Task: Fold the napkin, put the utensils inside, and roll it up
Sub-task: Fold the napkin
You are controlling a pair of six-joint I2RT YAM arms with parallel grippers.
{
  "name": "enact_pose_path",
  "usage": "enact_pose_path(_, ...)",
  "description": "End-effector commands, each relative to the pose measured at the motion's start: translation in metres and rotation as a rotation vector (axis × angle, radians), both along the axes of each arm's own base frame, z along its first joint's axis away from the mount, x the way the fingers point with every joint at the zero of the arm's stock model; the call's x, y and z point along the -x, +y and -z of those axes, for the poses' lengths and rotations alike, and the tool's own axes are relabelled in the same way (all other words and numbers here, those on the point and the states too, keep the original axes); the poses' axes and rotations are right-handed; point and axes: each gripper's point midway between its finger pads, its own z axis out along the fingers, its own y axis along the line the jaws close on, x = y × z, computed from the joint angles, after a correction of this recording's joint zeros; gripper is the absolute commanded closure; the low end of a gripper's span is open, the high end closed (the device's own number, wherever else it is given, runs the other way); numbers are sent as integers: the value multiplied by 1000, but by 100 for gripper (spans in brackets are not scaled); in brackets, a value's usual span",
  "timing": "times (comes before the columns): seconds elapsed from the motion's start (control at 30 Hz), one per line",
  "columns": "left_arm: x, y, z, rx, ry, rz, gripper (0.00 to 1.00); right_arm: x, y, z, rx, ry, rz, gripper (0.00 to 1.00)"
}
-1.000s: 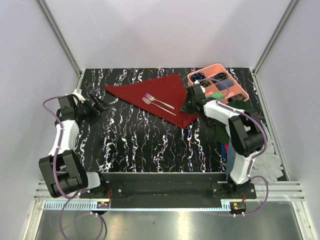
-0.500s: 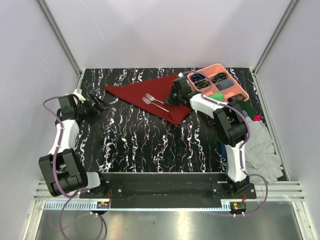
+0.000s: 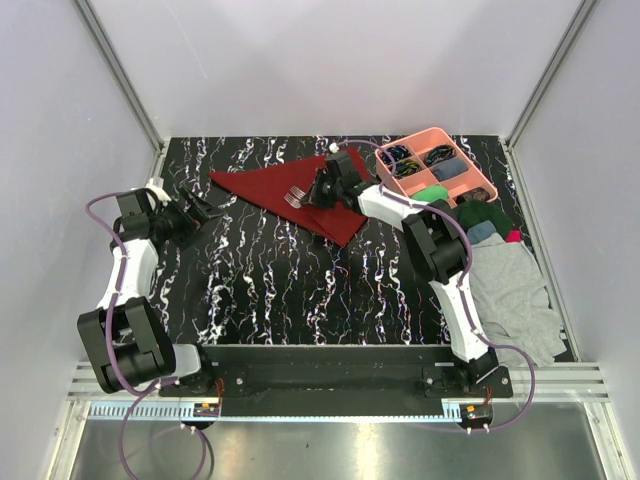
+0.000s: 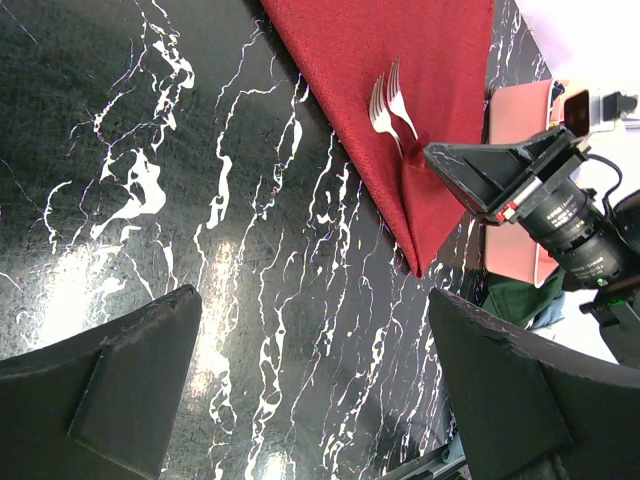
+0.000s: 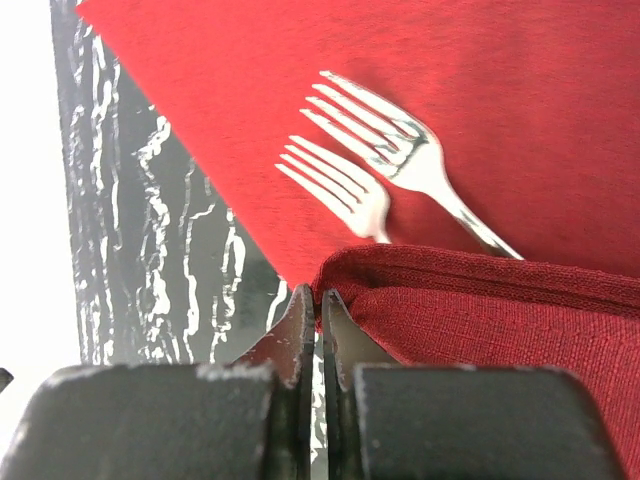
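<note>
Maroon napkin lies far-centre on the marble table. Its right corner is folded over the forks and pinched tight in the right gripper. The left gripper gapes wide, well off to the left.

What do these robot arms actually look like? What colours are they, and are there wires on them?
There are two slim, jointed arms. The left arm and the right arm both have black joints with smooth white shells between them. A thin purple cable loops along each one. Each arm ends in two flat, matte black fingers.
</note>
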Motion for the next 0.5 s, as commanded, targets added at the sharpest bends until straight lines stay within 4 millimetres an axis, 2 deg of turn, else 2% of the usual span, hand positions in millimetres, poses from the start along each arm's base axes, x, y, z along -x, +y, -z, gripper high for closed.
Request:
enact_pose_path(0.0,-4,-1,-3,13,-33,21,1,-4,31,-25,-84,-62,-80,100)
enact_pose_path(0.17,-4,-1,-3,14,-32,20,1,-4,42,-20,-98,-61,-115,100)
enact_pose_path(0.47,-3,-2,-3,18,-31,23,1,-8,49,-12,-106,-56,-123,100)
